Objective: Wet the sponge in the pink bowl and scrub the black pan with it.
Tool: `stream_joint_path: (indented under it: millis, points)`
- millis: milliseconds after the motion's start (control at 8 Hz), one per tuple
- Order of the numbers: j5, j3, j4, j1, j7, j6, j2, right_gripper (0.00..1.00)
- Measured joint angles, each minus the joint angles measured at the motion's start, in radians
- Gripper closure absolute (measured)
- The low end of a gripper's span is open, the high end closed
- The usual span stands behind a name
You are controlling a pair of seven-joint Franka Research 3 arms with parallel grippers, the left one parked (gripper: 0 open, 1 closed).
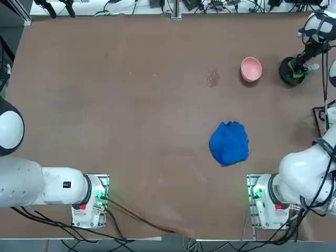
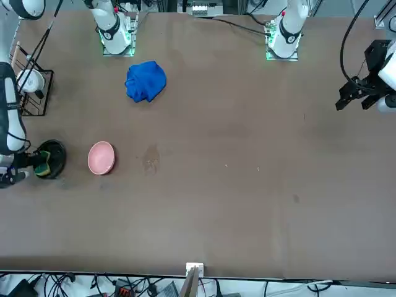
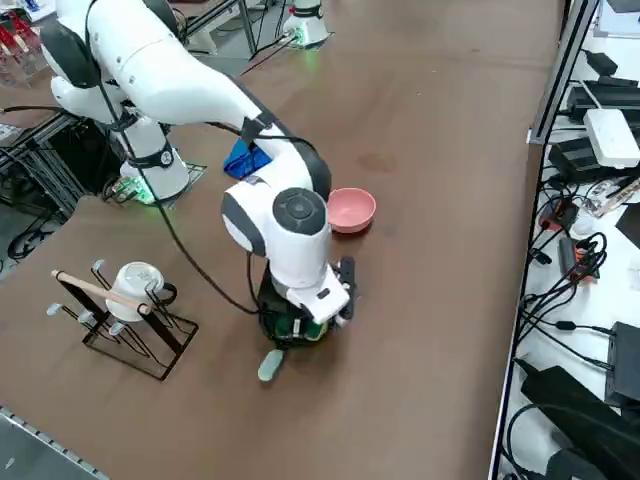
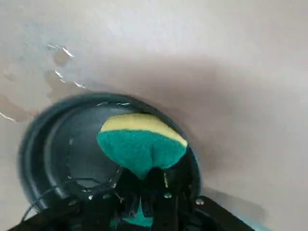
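sponge (image 4: pixel 140 147) pinched betw right gripper (image 4: pixel 153 185) fingers, green face toward wrist cam w/ yellow layer along far edge, squeezed into a fold at the grip; jaws closed tight on it. held over / inside black pan (image 4: pixel 57 144), can't tell if touching pan floor. a few wet streaks glinting on pan inside, droplets on table just beyond rim. in top view sponge (image 1: pixel 297 72) seen as small green-yellow bit at pan (image 1: pixel 287 71), gripper (image 1: pixel 300 67) right above it, at far right of table (image 1: pixel 131 105). pale pan handle (image 3: pixel 270 364) sticking out toward near table edge in right side view, pan itself (image 3: pixel 290 325) mostly hidden under wrist, green of sponge (image 3: pixel 300 328) just showing below gripper (image 3: pixel 310 322). in front view pan (image 2: pixel 54 158) at far left, sponge (image 2: pixel 42 166) on its left part. pink bowl (image 1: pixel 251 69) just beside pan, toward table middle, upright, not touching; also (image 2: pixel 101 157), (image 3: pixel 350 209). damp smudge (image 1: pixel 212 77) on table near bowl on side away from pan. blue cloth (image 1: pixel 229 143) crumpled, well apart, nearer robot bases. wire rack (image 3: pixel 125 320) w/ white mug (image 3: pixel 135 285) hung on it, at table's right edge, near pan but apart
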Motion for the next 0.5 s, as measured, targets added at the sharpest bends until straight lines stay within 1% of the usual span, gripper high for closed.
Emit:
stream_joint_path:
  millis: [250, 500]
  points:
    - [0.000, 0.017, 0.016, 0.010, 0.001, -0.125, -0.005, 0.94]
    - [-0.001, 0.016, 0.013, 0.003, -0.026, -0.183, -0.005, 0.94]
